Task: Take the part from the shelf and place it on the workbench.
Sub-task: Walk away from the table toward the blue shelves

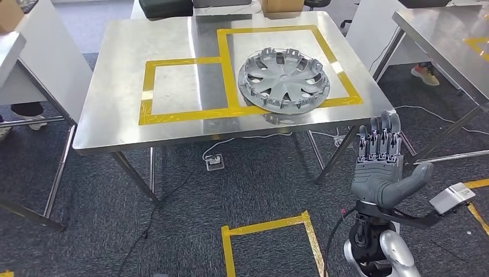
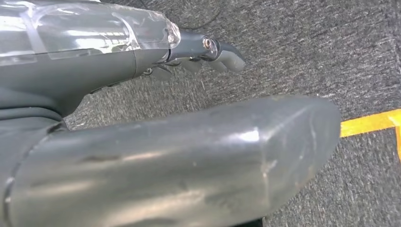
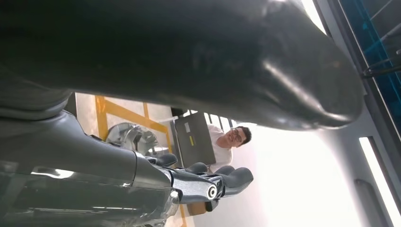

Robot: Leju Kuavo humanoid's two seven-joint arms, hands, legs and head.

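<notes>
Head cam sits high, looking forward and down at the steel workbench with yellow tape outlines [image 1: 173, 52], which sits at 12 o'clock, mid-distance. Left wrist cam is super close behind its grey robot left hand [image 2: 142, 161], facing the dark carpet floor [image 2: 302, 52]. Right wrist cam, just as close, looks past the right hand [image 3: 189, 184] toward the silver plastic hubcap [image 1: 284, 79] and bench, shared with the head view.

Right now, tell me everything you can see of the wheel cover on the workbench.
The wheel cover is a round silver-grey disc, plastic by its look, with curved spokes around a central hub and small clips along its rim. It lies flat on the steel workbench, mostly inside the larger yellow-taped rectangle, its near edge overlapping the tape. Nothing holds it: the right hand is raised, fingers straight, in front of the table and apart from it.
</notes>
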